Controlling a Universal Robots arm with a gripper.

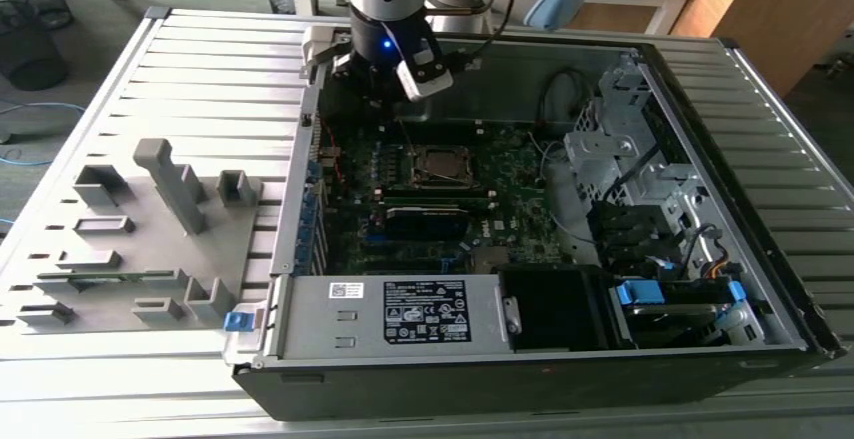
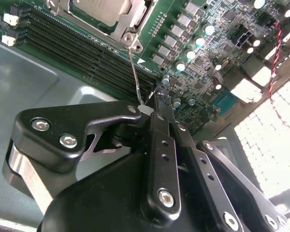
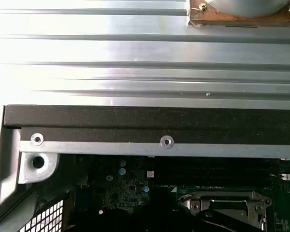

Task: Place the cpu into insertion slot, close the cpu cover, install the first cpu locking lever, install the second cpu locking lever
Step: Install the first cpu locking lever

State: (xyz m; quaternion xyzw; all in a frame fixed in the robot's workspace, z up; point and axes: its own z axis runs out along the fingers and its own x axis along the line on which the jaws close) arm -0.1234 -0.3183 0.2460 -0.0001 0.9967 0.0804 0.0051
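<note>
The cpu (image 2: 104, 6) lies in its socket on the motherboard, its silver top showing through the window of the cpu cover (image 2: 129, 21), which lies flat over it. From the cover's corner a thin wire locking lever (image 2: 135, 72) rises to my gripper (image 2: 147, 107), whose black fingers are shut on the lever's end. In the exterior view my gripper (image 1: 398, 89) hangs over the back of the board, just behind the socket (image 1: 441, 164). The first wrist view shows the cover's metal frame (image 3: 222, 203) below the case edge.
Black memory slots (image 2: 77, 43) run beside the socket. The case's black rim (image 3: 150, 123) is close behind the gripper. A power supply (image 1: 400, 314) sits at the front and a drive cage (image 1: 627, 159) on the exterior view's right. A grey parts fixture (image 1: 134, 239) lies outside, on the exterior view's left.
</note>
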